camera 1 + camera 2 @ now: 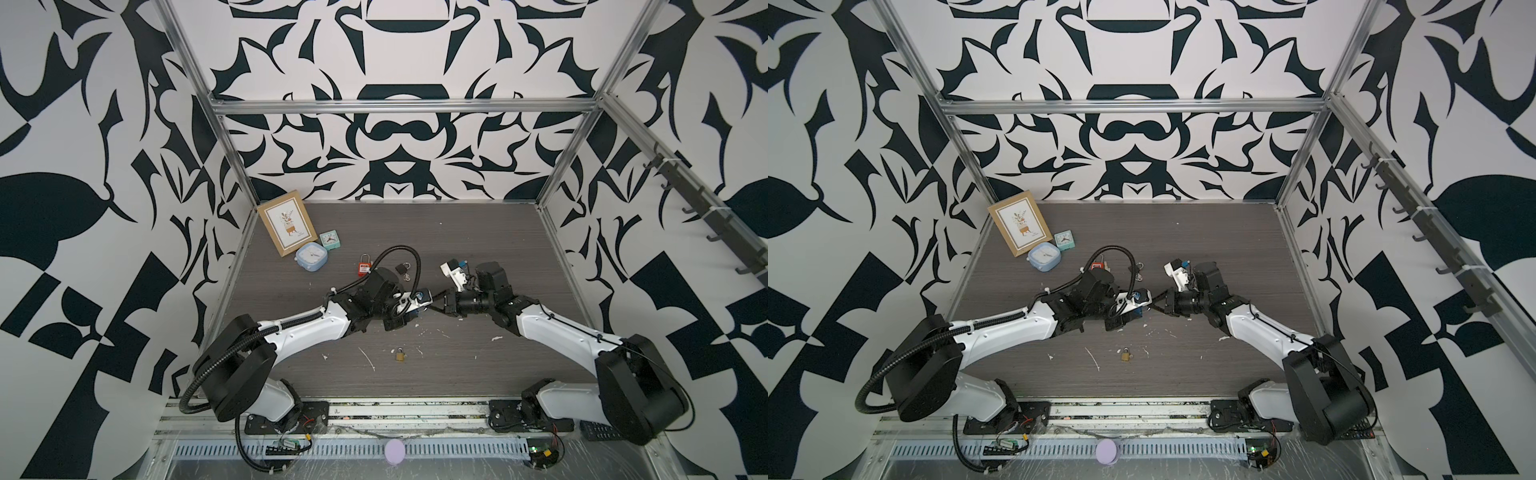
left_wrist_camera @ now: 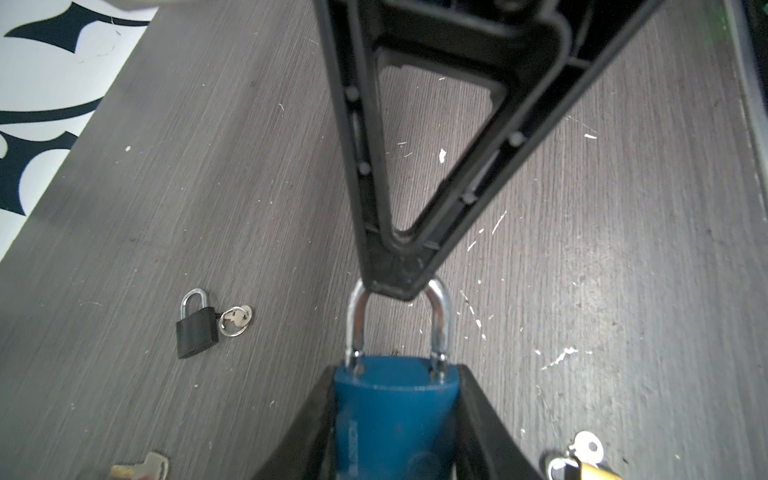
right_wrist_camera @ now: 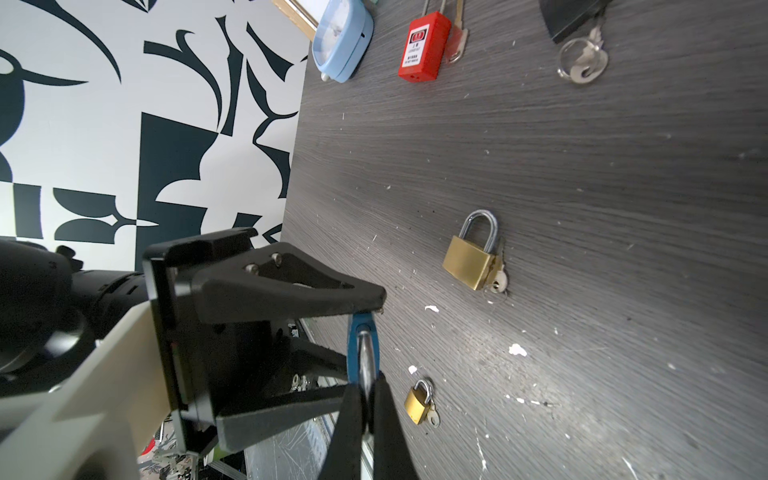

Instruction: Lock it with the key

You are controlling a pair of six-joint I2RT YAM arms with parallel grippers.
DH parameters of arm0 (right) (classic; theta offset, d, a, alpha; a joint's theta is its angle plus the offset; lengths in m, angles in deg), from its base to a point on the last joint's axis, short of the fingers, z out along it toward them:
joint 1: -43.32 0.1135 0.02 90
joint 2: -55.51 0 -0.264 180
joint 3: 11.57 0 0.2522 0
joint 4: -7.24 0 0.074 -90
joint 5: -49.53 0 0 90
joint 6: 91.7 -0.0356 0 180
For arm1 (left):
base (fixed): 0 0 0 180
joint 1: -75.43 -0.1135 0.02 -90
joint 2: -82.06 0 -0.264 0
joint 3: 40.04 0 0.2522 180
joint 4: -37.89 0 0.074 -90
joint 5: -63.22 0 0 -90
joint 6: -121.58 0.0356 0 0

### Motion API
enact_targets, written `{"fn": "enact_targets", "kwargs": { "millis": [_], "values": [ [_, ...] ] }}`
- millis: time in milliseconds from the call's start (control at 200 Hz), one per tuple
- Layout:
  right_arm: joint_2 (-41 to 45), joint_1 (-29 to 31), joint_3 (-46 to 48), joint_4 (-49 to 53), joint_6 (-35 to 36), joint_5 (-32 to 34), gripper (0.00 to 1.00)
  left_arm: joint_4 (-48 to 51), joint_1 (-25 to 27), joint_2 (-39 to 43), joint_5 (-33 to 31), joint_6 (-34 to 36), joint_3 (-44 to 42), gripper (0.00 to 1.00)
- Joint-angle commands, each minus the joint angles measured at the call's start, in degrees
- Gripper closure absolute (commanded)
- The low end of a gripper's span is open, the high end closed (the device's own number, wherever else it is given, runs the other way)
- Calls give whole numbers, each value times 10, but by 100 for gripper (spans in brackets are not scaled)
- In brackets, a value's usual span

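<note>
Clamps padlock (image 2: pixel 395 415) body in left hand (image 2: pixel 397 374), lower centre of frame; pinches shackle (image 2: pixel 440 320) top in closed right hand (image 2: pixel 395 286). Looks not fully seated; key turn likely left, key unseen.

Picture frame (image 1: pixel 286 227) at far-left corner; blue clock (image 1: pixel 311 257), teal clock (image 1: pixel 330 240) beside it.
</note>
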Motion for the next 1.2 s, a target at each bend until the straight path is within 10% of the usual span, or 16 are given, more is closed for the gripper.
{"fn": "enact_targets", "kwargs": {
  "millis": [0, 1195],
  "values": [
    [-25, 52, 23, 25, -9, -42, 100, -260, 6, 16, 69, -23, 91, 100],
    [-53, 87, -3, 40, 9, -9, 100, -309, -3, 0, 68, -29, 112, 100]
  ]
}}
